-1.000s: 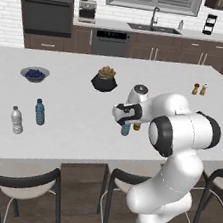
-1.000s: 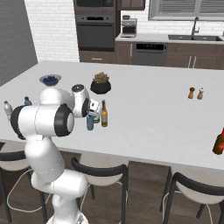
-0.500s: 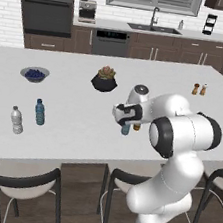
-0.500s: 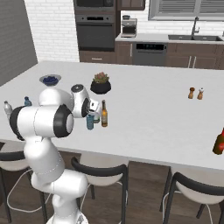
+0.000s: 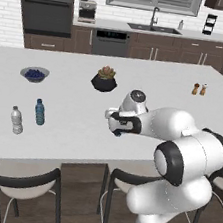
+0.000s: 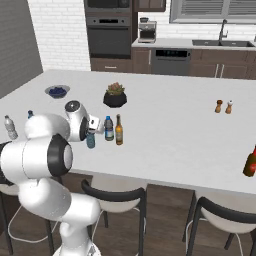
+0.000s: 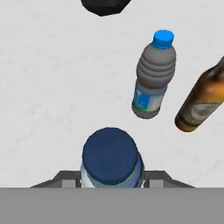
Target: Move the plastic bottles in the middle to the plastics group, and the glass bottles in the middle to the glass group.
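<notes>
My gripper (image 7: 111, 178) is shut on a bluish plastic water bottle (image 7: 111, 159) with a dark blue cap, seen from above between the fingertips (image 7: 65, 179). The gripper (image 6: 91, 134) holds that bottle (image 6: 90, 141) upright, low over the counter's near-middle. Just beyond stand a second water bottle (image 7: 153, 83) with a blue cap and the amber glass bottle (image 7: 203, 103), side by side (image 6: 108, 128) (image 6: 119, 130). The plastics group, a clear whitish bottle (image 5: 16, 120) and a blue bottle (image 5: 40, 112), stands at the counter's left. The glass group, a dark red-brown bottle (image 5: 196, 88), is far right.
A dark pot with a plant (image 5: 104, 79) sits behind the middle bottles. A bowl of blueberries (image 5: 34, 74) is at the back left. The dark red-brown bottle (image 6: 250, 162) stands at the counter's front right. Stools line the near edge.
The fingers have closed on the dark-capped water bottle. The arm has moved, and the other bottles have stayed where they were.
</notes>
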